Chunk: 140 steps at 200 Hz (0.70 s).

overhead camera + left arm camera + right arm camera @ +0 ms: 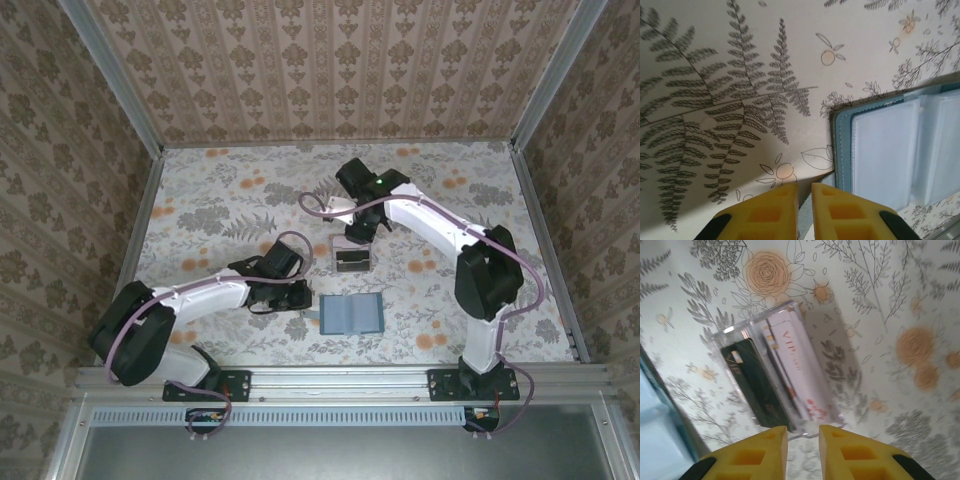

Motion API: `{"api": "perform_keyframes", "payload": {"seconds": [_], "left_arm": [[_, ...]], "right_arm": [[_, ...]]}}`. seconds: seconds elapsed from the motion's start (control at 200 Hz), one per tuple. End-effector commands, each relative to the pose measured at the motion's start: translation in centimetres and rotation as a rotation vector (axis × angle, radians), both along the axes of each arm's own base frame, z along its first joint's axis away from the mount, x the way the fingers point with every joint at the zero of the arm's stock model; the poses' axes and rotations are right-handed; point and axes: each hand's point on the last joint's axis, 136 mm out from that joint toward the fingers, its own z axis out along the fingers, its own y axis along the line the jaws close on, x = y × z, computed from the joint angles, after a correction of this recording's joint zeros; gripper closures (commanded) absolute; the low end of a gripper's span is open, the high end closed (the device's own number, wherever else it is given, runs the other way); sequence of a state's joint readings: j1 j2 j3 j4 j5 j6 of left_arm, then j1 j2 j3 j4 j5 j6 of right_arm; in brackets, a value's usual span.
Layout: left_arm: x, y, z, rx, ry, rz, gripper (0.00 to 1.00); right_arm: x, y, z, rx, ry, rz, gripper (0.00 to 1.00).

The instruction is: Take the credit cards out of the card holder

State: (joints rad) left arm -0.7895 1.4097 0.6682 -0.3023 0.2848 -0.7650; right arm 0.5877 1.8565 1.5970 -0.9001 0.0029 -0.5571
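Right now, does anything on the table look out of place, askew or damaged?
Nothing looks spilled or damaged. One small thing: inside the clear plastic box, the pale VIP card seems to lean at a slant beside the dark card, not flat. The teal card holder lies open and flat.

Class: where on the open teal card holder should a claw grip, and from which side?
Probably the small side tab on the edge of the card holder nearest the left arm, approached from that side. The holder lies open and flat, so only the tab sticks out.
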Motion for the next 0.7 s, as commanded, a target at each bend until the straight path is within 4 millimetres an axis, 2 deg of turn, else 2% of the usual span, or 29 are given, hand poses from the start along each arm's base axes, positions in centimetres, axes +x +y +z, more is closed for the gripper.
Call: {"api": "perform_keyframes", "payload": {"seconds": [0.0, 0.18, 0.39, 0.695], "left_arm": [[0.2, -1.5, 0.8, -0.023, -0.015, -0.041, 0.85], [-0.7, -1.7, -0.2, 0.010, 0.020, -0.064, 0.89], [-1.2, -1.3, -1.2, 0.056, 0.047, -0.077, 0.91], [-1.7, -0.9, -1.3, 0.106, 0.054, -0.103, 0.92]], "right_arm": [[-0.9, 1.5, 1.4, 0.181, -0.011, -0.187, 0.77], [-2.4, 0.8, 1.5, 0.330, 0.021, -0.449, 0.83], [-5.2, 2.4, 1.1, 0.579, 0.169, -0.614, 0.87], [-8.6, 4.1, 0.0, 0.666, 0.384, -0.783, 0.87]]}}
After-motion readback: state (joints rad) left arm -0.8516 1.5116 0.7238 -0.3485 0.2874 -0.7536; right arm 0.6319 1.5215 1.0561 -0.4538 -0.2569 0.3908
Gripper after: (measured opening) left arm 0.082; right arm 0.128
